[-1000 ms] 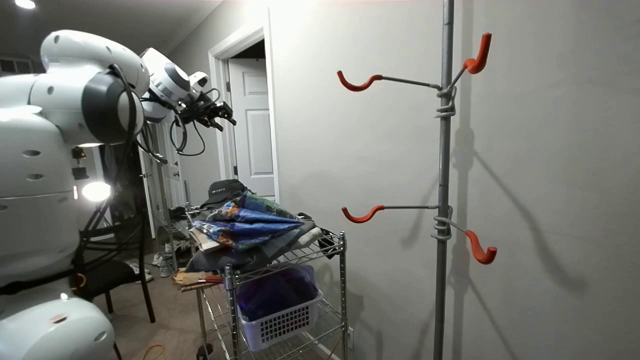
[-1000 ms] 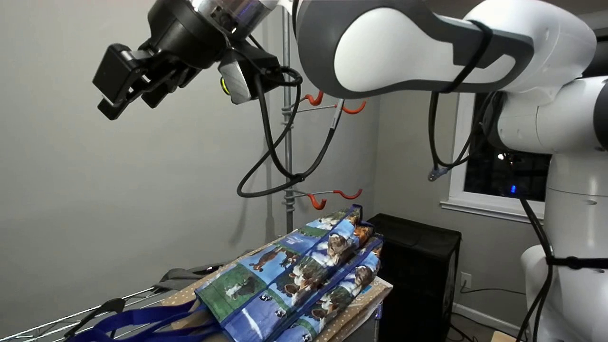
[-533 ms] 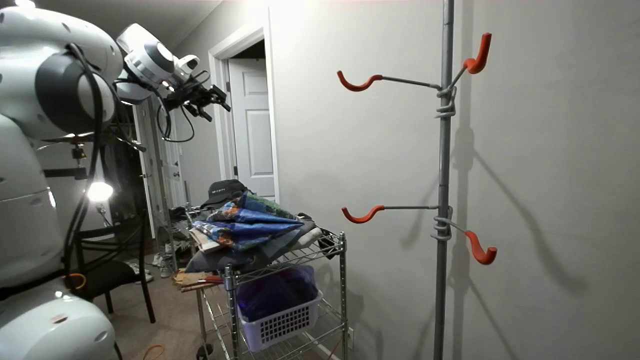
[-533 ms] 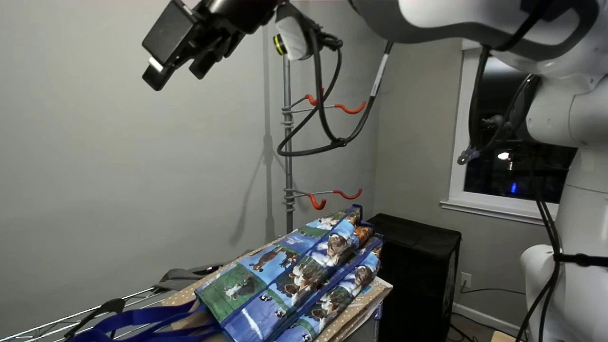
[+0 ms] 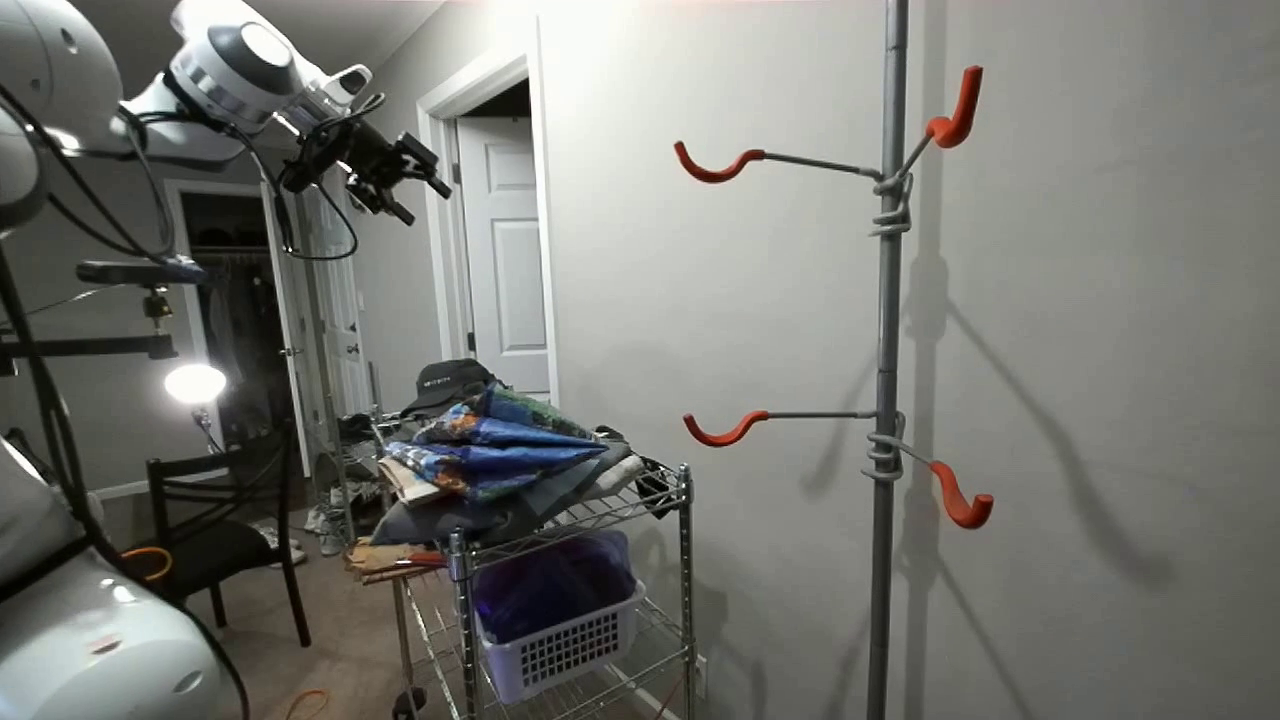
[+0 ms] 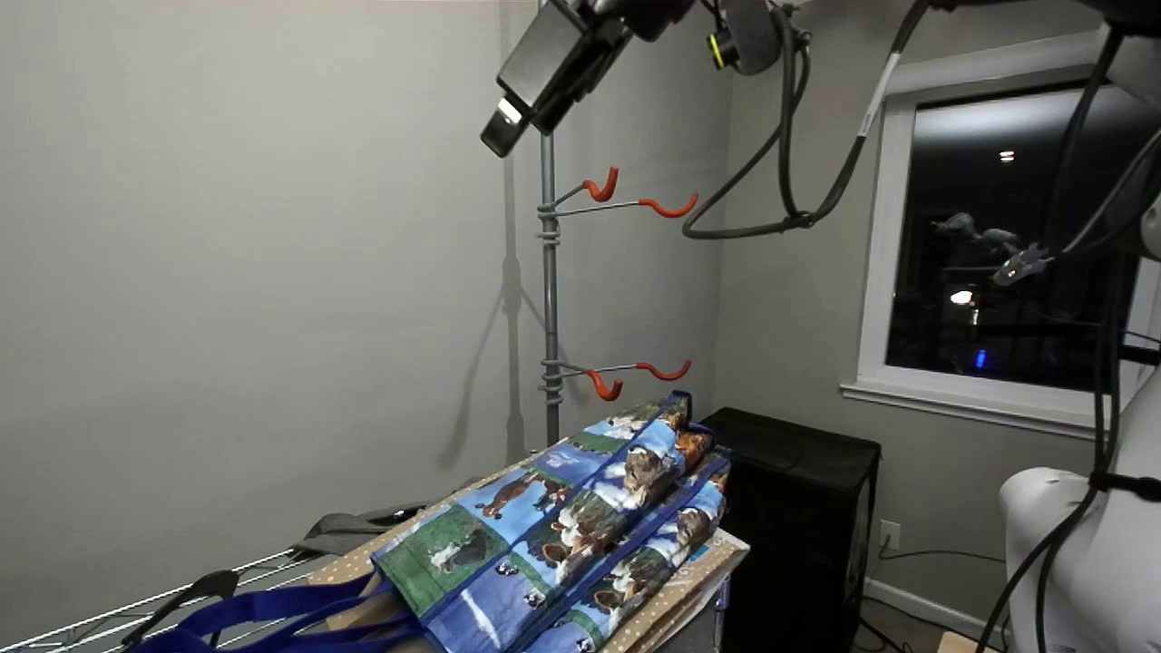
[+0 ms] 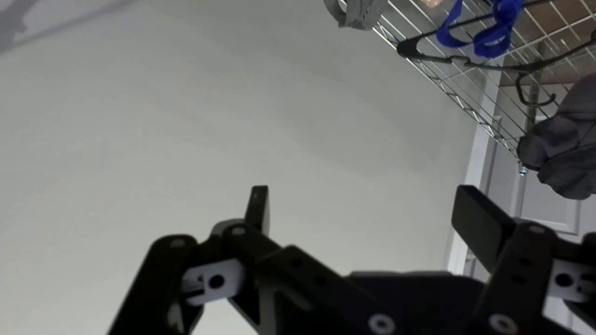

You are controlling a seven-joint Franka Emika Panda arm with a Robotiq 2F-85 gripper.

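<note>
We find the gripper [image 7: 363, 202] with its fingers [image 7: 479, 228] parted wide; nothing lies between them, and they have hold of nothing; through the gap we see the wall [image 7: 326, 139]. In both exterior views the gripper hangs in the air; the blue printed bag [image 6: 562, 508] lies well apart from it, between 5 and 6 o'clock, folded on top of the wire rack [image 5: 687, 560]; in an exterior view its blue handles [image 6: 281, 603] trail toward 8 o'clock. From the centre of the wrist view, we locate the black hanger [image 7: 526, 69] at 2 o'clock, lying on the rack; the dark cap [image 7: 565, 139] is at 3 o'clock, by the rack's corner. In an exterior view a red-tipped hook [image 5: 712, 177] on the grey pole [image 5: 887, 330] stands at 3 o'clock from the gripper. Progress, as we judge it: the bag rests supported by the rack alone; no grasp is in force and nothing is being carried.
</note>
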